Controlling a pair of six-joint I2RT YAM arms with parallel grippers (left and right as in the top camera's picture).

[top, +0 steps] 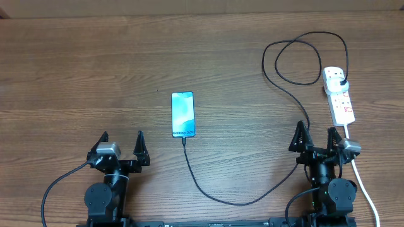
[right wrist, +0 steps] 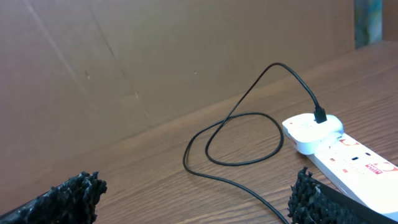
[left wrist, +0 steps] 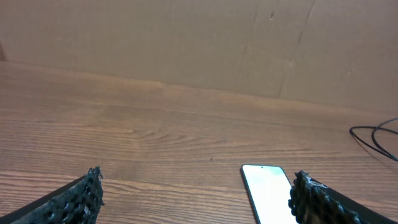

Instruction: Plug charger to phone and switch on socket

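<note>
Left gripper (top: 121, 135) and right gripper (top: 315, 128) sit spread, empty, at the counter's (top: 76, 75) near edge. Mid-counter the charger (top: 187, 156) looks seated in the phone (top: 183, 114) — farther back its plug fills the socket (top: 341, 99), just ahead of the right gripper, handy for the switch.

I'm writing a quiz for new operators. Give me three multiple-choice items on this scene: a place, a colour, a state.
1. Seen from overhead, the socket lies at: A) the right; B) the middle; C) the left.
2. The charger cable is: A) white; B) red; C) black.
3. The left tool is: A) open, empty; B) shut, empty; C) shut on the cable.

Key: 1 A, it sits just ahead of the right tool. 2 C, it is black along its whole run. 3 A, its fingers stand apart with nothing between them.
</note>
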